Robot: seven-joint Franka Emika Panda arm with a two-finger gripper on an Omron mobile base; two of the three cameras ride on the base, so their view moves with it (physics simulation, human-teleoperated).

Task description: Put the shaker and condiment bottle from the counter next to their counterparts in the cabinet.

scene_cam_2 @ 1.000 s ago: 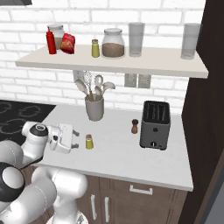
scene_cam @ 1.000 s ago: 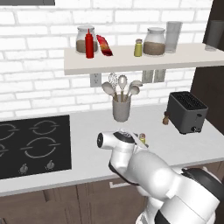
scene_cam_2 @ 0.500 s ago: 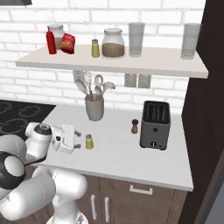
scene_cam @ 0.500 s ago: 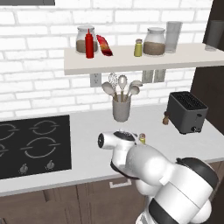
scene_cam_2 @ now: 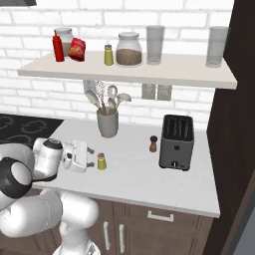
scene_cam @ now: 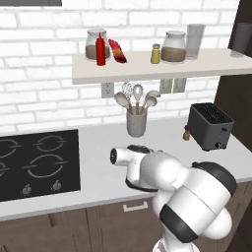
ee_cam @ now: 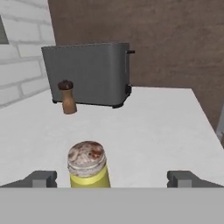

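Observation:
The small yellow-green shaker (scene_cam_2: 101, 161) with a speckled grey cap stands upright on the pale grey counter (scene_cam_2: 149, 179). My gripper (scene_cam_2: 90, 158) is level with it, open, its tips just reaching the shaker. In the hand view the shaker (ee_cam: 88, 168) sits between the two spread fingertips (ee_cam: 41, 178), left of the middle and touching neither; the gripper (ee_cam: 113, 179) holds nothing. On the beige cabinet shelf (scene_cam_2: 149, 70) stand a matching shaker (scene_cam_2: 108, 55) and a red condiment bottle (scene_cam_2: 58, 46). From the left base, my arm covers the counter shaker.
A dark toaster (scene_cam_2: 176, 142) and a brown pepper mill (scene_cam_2: 153, 143) stand to the right of the shaker. A grey utensil holder (scene_cam_2: 107, 122) is behind it by the wall. The black hob (scene_cam: 34, 162) lies at the left. Glass jars, tumblers and a red bag share the shelf.
The open gripper has slid to the right along the counter, closing in on the shaker. The shaker has stayed where it was.

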